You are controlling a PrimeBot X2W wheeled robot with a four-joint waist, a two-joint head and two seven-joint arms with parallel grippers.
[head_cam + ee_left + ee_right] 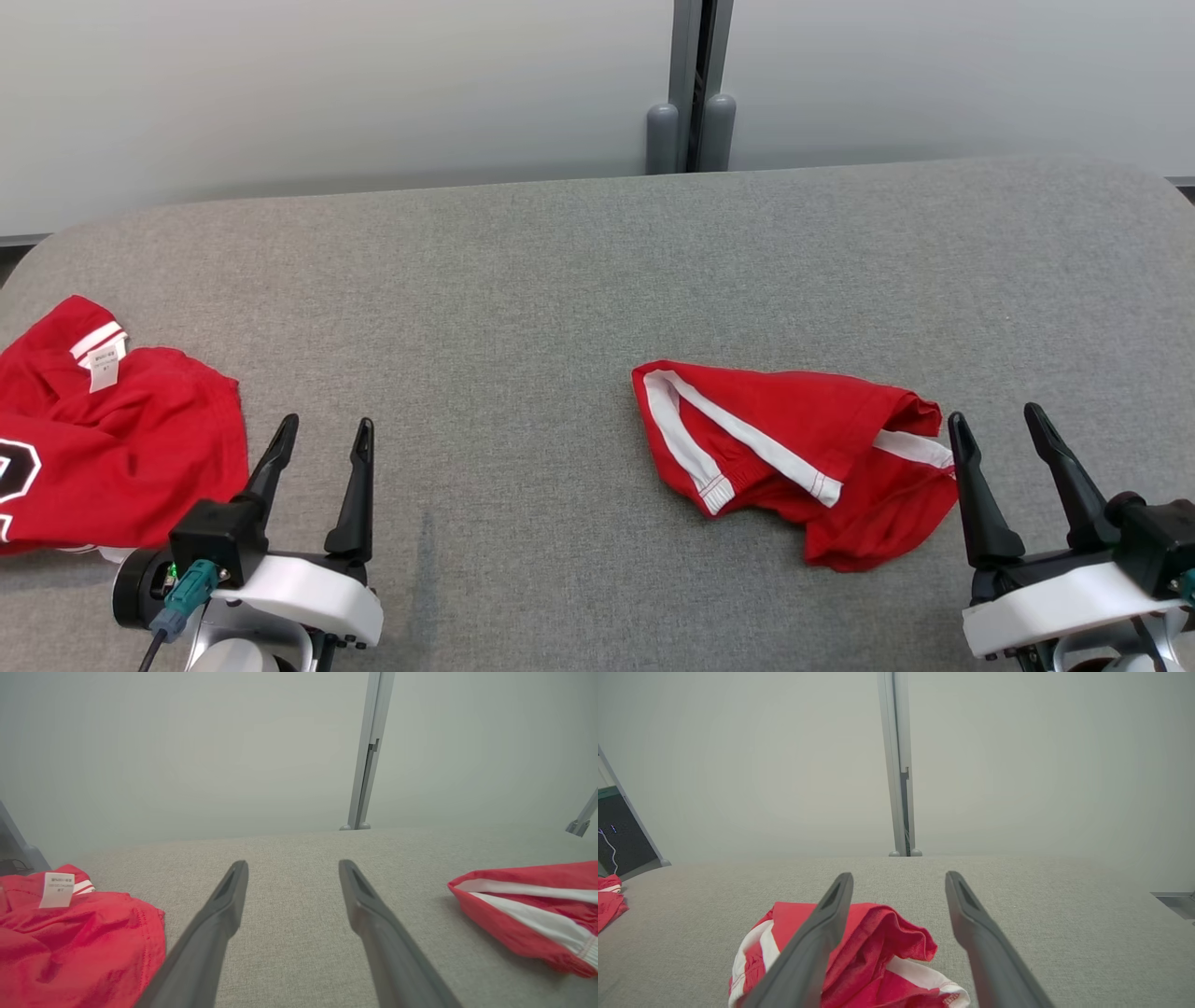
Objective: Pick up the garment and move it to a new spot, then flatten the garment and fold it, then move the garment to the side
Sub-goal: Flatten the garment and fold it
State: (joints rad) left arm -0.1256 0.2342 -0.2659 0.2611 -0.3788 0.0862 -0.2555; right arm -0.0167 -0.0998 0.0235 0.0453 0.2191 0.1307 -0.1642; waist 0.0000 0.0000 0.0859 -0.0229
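The left end effector (327,425) and right end effector (992,415) are noted spread and empty; the bunched shorts (794,439) near the table's (560,280) front edge are judged due for flattening, requiring corner grasps.

The right gripper (899,879) reaches out low over a grey fabric worktop (1064,914), its two dark jaws spread wide with nothing between them. A red garment (882,947) with white stripes lies crumpled on the worktop at the lower centre. The jaw on the view's left crosses in front of it and hides part of the cloth, while the other jaw stands over bare fabric beside it. Well apart, at the view's left edge, lies a second red cloth (609,903). Behind the worktop rises a pale wall (738,765), split by an upright grey post (899,765). A dark panel (621,835) leans at the far left – a thin cable hangs on it.
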